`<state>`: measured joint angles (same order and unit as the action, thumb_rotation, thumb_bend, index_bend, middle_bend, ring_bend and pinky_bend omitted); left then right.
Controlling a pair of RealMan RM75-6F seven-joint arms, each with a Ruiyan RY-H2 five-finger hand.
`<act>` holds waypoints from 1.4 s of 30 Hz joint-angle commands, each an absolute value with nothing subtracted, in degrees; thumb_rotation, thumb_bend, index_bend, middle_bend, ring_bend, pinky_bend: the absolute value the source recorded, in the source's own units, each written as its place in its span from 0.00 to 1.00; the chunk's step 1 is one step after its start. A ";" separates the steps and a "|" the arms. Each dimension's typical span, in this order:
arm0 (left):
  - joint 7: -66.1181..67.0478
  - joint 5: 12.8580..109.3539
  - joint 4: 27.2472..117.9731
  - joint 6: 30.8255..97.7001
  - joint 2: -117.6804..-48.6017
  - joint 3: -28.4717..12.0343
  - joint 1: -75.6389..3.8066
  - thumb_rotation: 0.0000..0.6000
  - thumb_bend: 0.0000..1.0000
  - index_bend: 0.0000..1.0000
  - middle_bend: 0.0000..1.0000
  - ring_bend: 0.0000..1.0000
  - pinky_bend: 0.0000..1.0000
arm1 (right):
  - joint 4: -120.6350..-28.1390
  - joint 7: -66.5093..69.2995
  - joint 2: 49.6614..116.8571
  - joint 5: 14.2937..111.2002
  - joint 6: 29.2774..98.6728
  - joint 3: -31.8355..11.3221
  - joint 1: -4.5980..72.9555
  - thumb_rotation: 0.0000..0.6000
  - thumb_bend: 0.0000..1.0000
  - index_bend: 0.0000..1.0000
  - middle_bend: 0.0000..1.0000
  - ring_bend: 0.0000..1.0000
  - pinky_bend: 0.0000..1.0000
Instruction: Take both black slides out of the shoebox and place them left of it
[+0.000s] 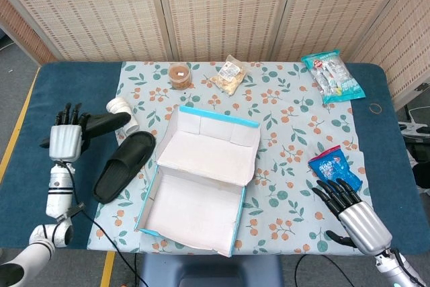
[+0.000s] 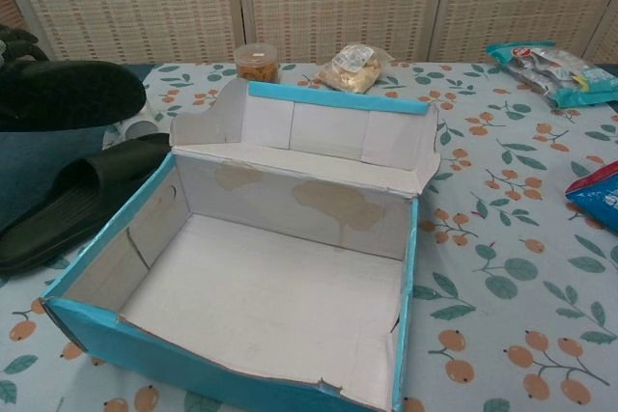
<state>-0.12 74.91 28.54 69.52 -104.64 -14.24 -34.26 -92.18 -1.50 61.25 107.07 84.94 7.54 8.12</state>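
Observation:
The blue-rimmed shoebox (image 1: 201, 120) (image 2: 333, 98) stands open in the middle of the table, with nothing inside it. One black slide (image 1: 124, 166) (image 2: 72, 205) lies on the cloth just left of the box. My left hand (image 1: 67, 140) holds the second black slide (image 1: 107, 122) (image 2: 68, 94) in the air further left, above the blue table edge. This slide hangs roughly level over the lying slide's far end. My right hand (image 1: 353, 210) hovers at the table's front right with its fingers spread and nothing in it.
A white cup (image 1: 121, 107) lies behind the held slide. At the back are a brown-lidded jar (image 1: 179, 75), a snack bag (image 1: 228, 75) and a fish packet (image 1: 331, 75). A blue snack bag (image 1: 332, 165) lies just beyond my right hand.

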 commanded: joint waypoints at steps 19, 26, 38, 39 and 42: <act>-10.24 80.97 40.53 75.70 -102.78 -6.63 -26.89 1.00 0.43 0.00 0.00 0.00 0.16 | -93.29 -2.44 60.86 106.46 83.69 7.83 7.90 1.00 0.06 0.00 0.00 0.00 0.01; -11.34 83.56 59.31 74.95 -93.32 -0.53 -21.73 1.00 0.42 0.00 0.00 0.00 0.16 | -93.17 -1.95 60.49 107.53 84.58 8.24 7.60 1.00 0.06 0.00 0.00 0.00 0.01; -17.31 93.33 77.35 86.35 -82.24 1.79 -18.23 1.00 0.42 0.00 0.00 0.00 0.15 | -92.67 -1.45 60.43 107.77 86.38 7.91 6.90 1.00 0.06 0.00 0.00 0.00 0.01; -17.33 94.66 78.69 88.04 -81.12 2.20 -17.68 1.00 0.42 0.00 0.00 0.00 0.15 | -92.63 -1.58 60.50 107.68 86.49 7.84 6.81 1.00 0.06 0.00 0.00 0.00 0.01; -16.93 97.99 82.22 91.41 -77.69 4.06 -16.01 1.00 0.42 0.00 0.00 0.00 0.14 | -92.70 -1.99 60.64 107.57 86.57 7.78 6.61 1.00 0.06 0.00 0.00 0.00 0.01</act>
<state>-16.38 94.37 78.22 87.72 -81.44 2.24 -18.17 -92.68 -1.94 60.61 107.57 86.57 7.78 6.64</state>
